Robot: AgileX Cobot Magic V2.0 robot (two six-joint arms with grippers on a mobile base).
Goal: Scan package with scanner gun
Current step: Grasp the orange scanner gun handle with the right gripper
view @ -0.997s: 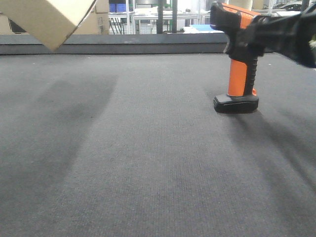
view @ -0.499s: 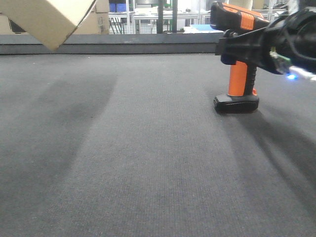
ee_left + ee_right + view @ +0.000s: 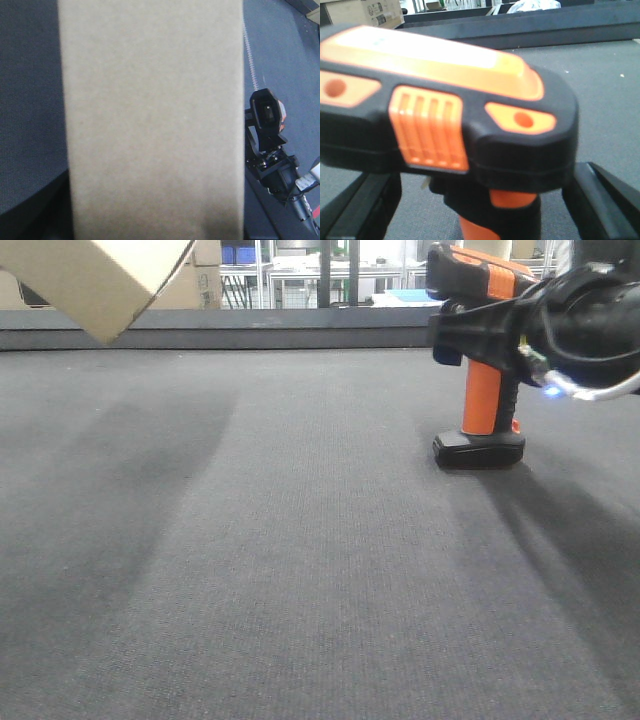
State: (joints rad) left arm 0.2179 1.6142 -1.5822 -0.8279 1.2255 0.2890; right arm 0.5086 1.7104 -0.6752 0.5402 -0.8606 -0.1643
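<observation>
The package (image 3: 90,275), a plain brown box, hangs tilted in the air at the top left, one corner pointing down. It fills the middle of the left wrist view (image 3: 150,115), and my left gripper's fingers show on either side of it; no label shows. The scanner gun (image 3: 482,400) stands upright on its black foot at the right. It also shows in the left wrist view (image 3: 267,117) and close up in the right wrist view (image 3: 445,115). My right gripper (image 3: 472,335) is open, its fingers (image 3: 357,210) on either side of the orange handle just below the head, with gaps showing.
The grey felt table (image 3: 300,540) ends at a raised black ledge (image 3: 250,337) at the back. Brown cartons (image 3: 205,280) and shelving stand beyond it; one carton shows in the right wrist view (image 3: 365,12).
My right gripper has moved left, and its fingers now straddle the scanner's handle under the head. The package and the scanner have not moved.
</observation>
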